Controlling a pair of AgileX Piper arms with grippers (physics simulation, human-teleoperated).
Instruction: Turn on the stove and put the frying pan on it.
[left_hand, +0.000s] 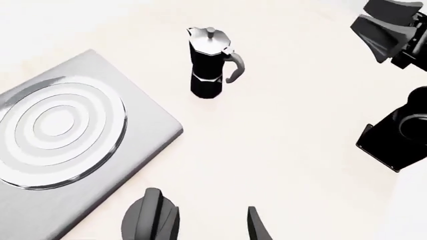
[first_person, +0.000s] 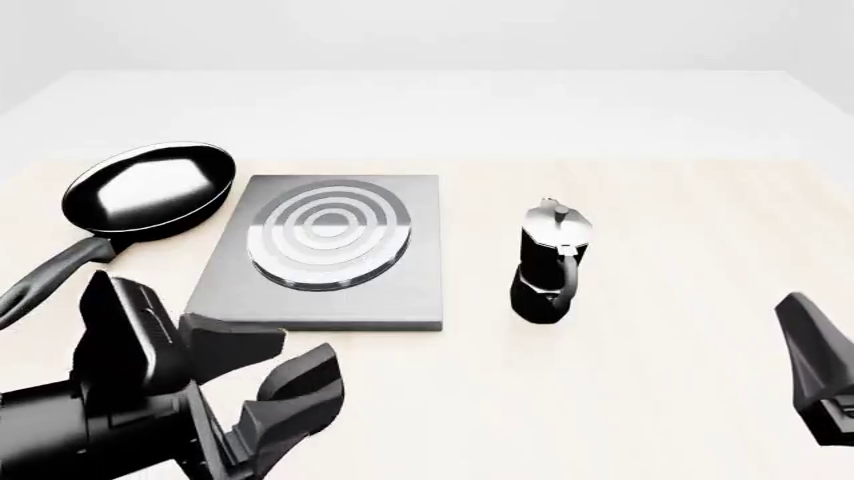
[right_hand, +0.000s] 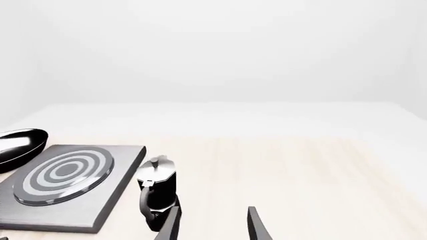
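The frying pan (first_person: 150, 190) lies toward the table's (first_person: 641, 130) left edge, just beside the stove's (first_person: 327, 250) left side, its long handle running toward the near-left corner. The stove's knob (left_hand: 151, 216) sits off the slab's near edge, below my left gripper (first_person: 254, 375), whose fingers are spread with nothing between them. My right gripper (right_hand: 212, 225) also stands apart and empty near the right edge. The moka pot (first_person: 549, 262) stands upright right of the stove, open surface around it. No writing is readable.
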